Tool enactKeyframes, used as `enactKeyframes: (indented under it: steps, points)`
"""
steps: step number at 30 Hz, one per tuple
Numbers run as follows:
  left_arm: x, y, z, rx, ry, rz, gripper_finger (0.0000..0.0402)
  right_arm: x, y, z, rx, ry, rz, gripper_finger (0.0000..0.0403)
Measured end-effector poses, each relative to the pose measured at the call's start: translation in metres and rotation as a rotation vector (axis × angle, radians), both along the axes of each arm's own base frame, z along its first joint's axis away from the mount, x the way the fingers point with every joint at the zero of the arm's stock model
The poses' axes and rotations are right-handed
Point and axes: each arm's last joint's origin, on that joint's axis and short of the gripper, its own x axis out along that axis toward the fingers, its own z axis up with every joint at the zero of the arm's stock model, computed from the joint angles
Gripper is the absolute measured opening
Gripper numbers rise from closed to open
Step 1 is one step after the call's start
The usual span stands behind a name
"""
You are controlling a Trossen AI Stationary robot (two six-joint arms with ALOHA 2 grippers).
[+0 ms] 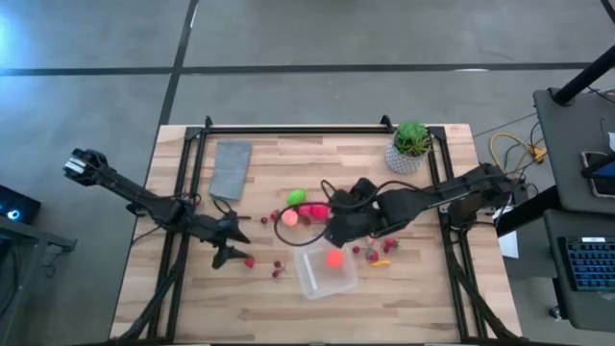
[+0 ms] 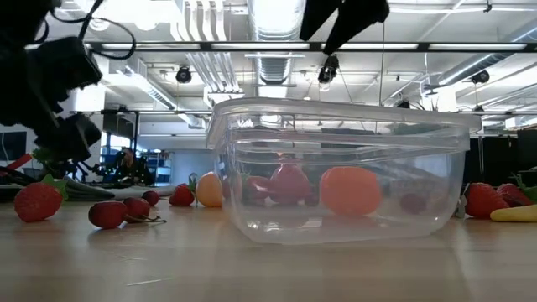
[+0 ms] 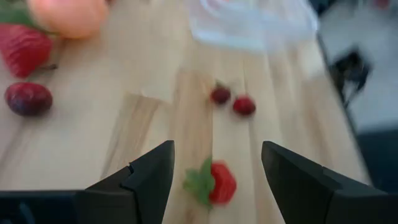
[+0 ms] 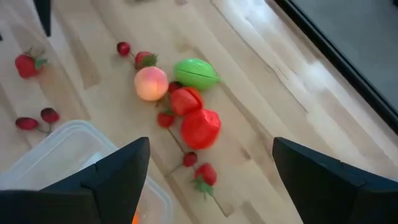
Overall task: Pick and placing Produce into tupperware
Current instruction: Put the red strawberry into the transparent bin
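Near the table's centre, toward five o'clock, sits the clear, round-cornered tupperware with one orange piece inside, the right gripper hanging just above its twelve-o'clock edge with jaws spread wide and empty. At its eleven o'clock on the pale wooden table cluster a green piece, a peach-coloured ball and two red pieces, berries scattered around. Left gripper, at nine o'clock, stands part-open and empty over a strawberry; grey cloth and potted plant lie toward twelve o'clock.
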Motion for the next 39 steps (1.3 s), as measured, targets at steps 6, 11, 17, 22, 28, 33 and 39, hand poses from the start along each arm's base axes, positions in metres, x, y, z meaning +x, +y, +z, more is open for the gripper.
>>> enactKeyframes:
  steps: [6, 11, 17, 22, 28, 33, 39]
  points:
    - [0.015, -0.007, 0.019, 0.261, 0.089, -0.182, 0.0228, -0.020, -0.002, 0.006, 0.006, 0.059, -0.053, 0.0331]
    - [0.028, -0.015, 0.023, 0.343, 0.112, -0.273, 0.0228, -0.031, 0.006, 0.004, -0.024, 0.136, -0.023, 0.0333]
    - [0.039, -0.024, 0.016, 0.365, 0.165, -0.436, 0.0228, -0.039, 0.016, -0.002, -0.037, 0.164, -0.027, 0.0330]
    - [0.048, -0.030, 0.013, 0.392, 0.192, -0.486, 0.0228, -0.045, 0.024, -0.008, -0.042, 0.176, -0.049, 0.0329]
    - [0.054, -0.033, 0.005, 0.441, 0.230, -0.538, 0.0228, -0.052, 0.030, -0.021, -0.043, 0.197, -0.069, 0.0329]
    - [0.056, -0.034, -0.004, 0.463, 0.268, -0.557, 0.0228, -0.055, 0.032, -0.028, -0.045, 0.208, -0.087, 0.0329]
    - [0.058, -0.034, -0.011, 0.480, 0.299, -0.564, 0.0228, -0.056, 0.031, -0.035, -0.044, 0.215, -0.112, 0.0329]
